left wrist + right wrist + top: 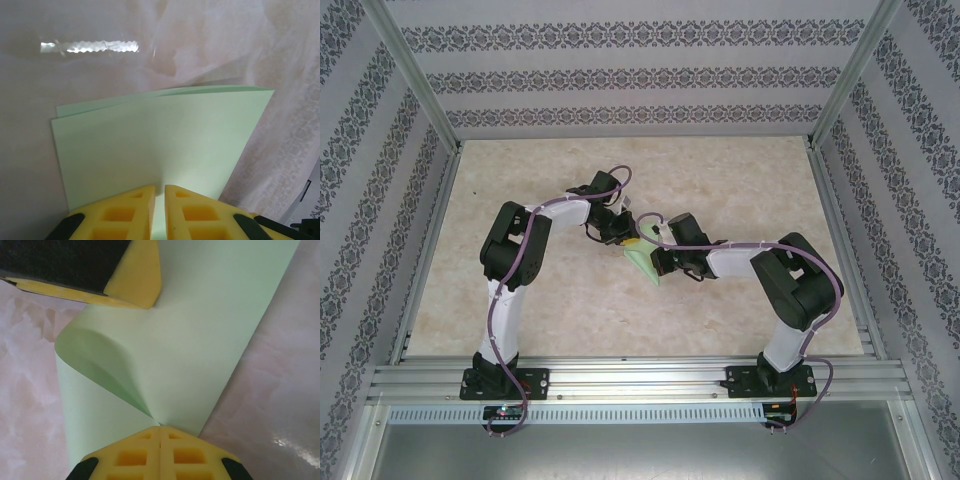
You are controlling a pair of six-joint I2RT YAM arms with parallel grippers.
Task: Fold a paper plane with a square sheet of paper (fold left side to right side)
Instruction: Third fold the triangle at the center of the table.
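My left pincer, nearest the lens, stands narrow over the sheet of paper, which is doubled over above the middle of the worktop. I judge the paper light, limp and easily creased, so it is best held at the edges. My right pincer is closed on the curled fold. How the layers align inside that grip is hidden.

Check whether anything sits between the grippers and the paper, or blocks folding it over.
Nothing visible does. The left gripper stands slightly open over the paper, and the right gripper pinches an edge of the sheet of paper, which is bent over into two loose layers. No other object lies on the table beside it.
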